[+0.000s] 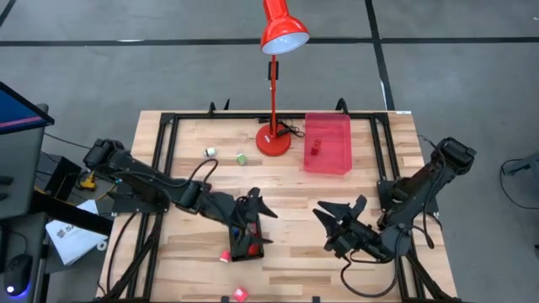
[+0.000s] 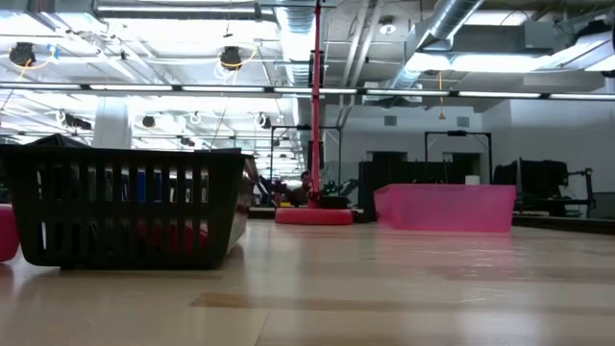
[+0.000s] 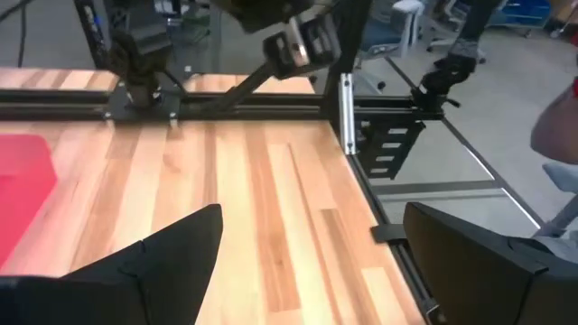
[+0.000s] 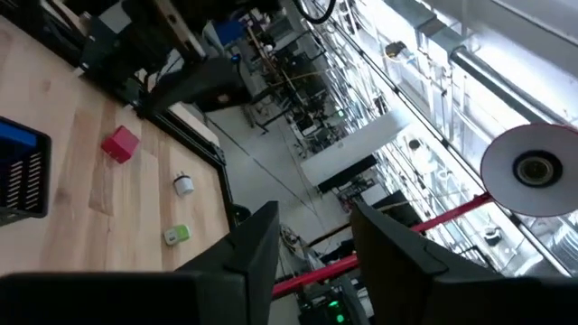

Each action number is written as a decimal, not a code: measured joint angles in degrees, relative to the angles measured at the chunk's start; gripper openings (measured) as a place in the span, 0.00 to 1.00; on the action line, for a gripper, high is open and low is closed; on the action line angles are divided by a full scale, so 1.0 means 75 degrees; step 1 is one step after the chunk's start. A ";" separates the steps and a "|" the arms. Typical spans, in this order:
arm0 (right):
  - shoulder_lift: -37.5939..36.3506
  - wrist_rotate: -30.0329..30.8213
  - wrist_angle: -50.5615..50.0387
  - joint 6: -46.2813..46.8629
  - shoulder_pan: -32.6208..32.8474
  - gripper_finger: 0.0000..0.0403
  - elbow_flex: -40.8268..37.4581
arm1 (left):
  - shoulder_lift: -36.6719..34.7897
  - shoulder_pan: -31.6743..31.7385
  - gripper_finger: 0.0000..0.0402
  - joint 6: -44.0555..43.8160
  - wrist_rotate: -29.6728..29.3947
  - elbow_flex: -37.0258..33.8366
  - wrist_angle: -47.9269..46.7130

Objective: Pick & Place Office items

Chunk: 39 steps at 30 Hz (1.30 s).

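Our left pincer (image 1: 255, 204) hangs wide and empty over the black basket (image 1: 249, 238), likely for a drop. A pink block (image 1: 226, 254) sits beside it on the surface (image 1: 295, 202). Our right pincer (image 1: 330, 211), partly spread and empty, hovers well apart from the green piece (image 1: 241, 158).

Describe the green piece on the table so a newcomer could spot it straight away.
Start at the red desk lamp at the back of the wooden table. Just left of its round base lie two tiny pieces side by side. The green piece is the one nearer the lamp; its neighbour, the white piece, lies farther left.
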 joint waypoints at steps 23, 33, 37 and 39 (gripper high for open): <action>0.0003 0.0209 0.0562 0.1059 0.1305 0.44 0.0000 | 0.0229 -0.2744 0.85 -0.1788 -0.1363 -0.1179 -0.0775; 0.0005 0.0204 0.1799 0.0967 0.1906 0.59 0.0000 | 0.1888 -0.3560 0.85 -0.2089 -0.1469 -0.0905 0.0150; 0.0005 0.0208 0.1805 0.1237 0.1997 0.60 0.0000 | 0.2620 -0.3627 0.85 -0.1963 -0.1463 -0.0563 0.0158; 0.0005 0.0208 0.1813 0.1315 0.2043 0.60 0.0000 | 0.2879 -0.3645 0.83 -0.1955 -0.1273 -0.0414 0.0143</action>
